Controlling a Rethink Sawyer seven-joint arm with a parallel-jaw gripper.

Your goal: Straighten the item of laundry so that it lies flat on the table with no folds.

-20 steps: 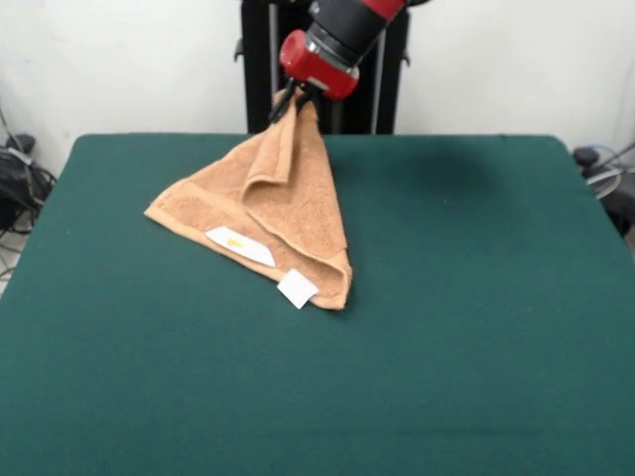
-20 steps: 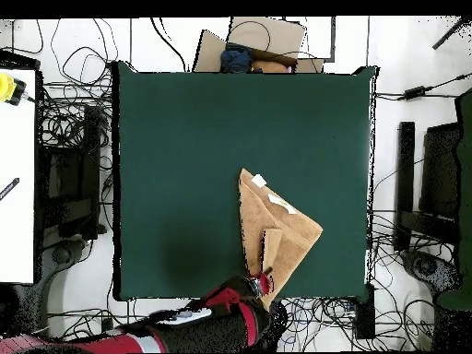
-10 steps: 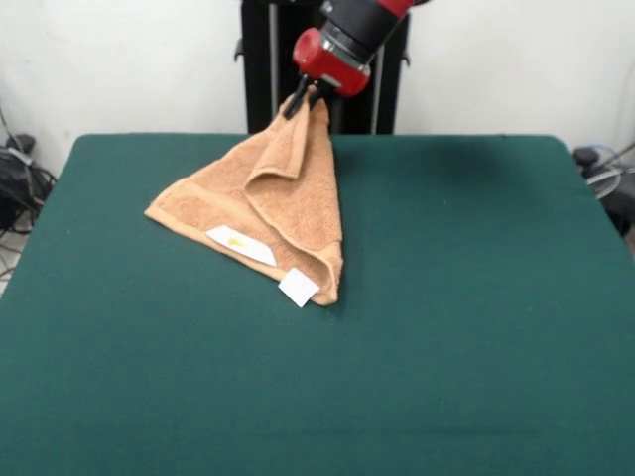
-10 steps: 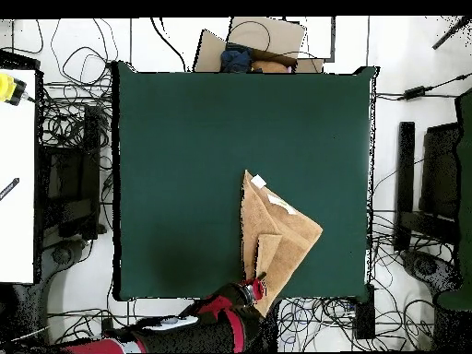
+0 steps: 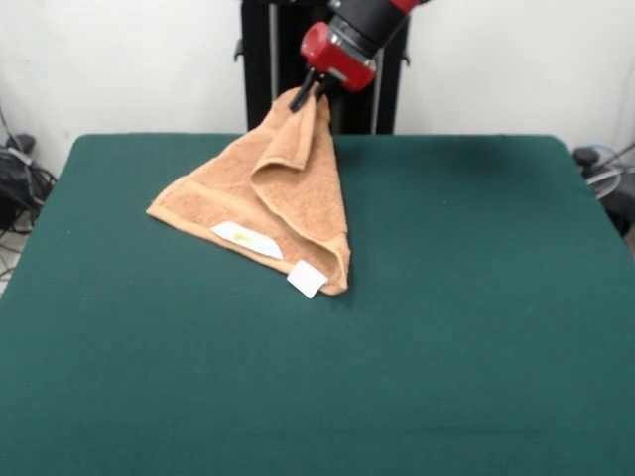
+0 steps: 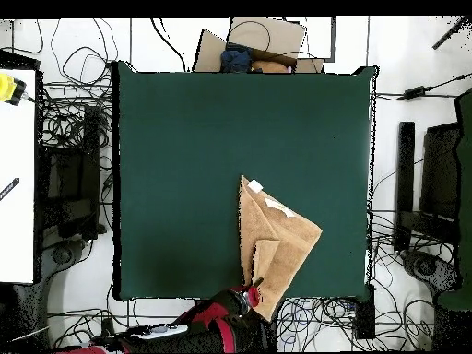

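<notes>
The orange-tan towel hangs from one lifted corner in a folded cone, and its lower part rests on the dark green table. Two white tags lie along its near edge. My gripper is shut on the towel's top corner, a little above the table's far edge. In the overhead view the towel lies at the table's bottom right part, with the gripper by the bottom edge.
The black pedestal stands behind the table's far edge. Cables and boxes lie round the table on the floor. A white bench stands to the left in the overhead view.
The gripper has moved back toward the pedestal with the towel corner. The towel's lower end has slid a little across the table after it.
</notes>
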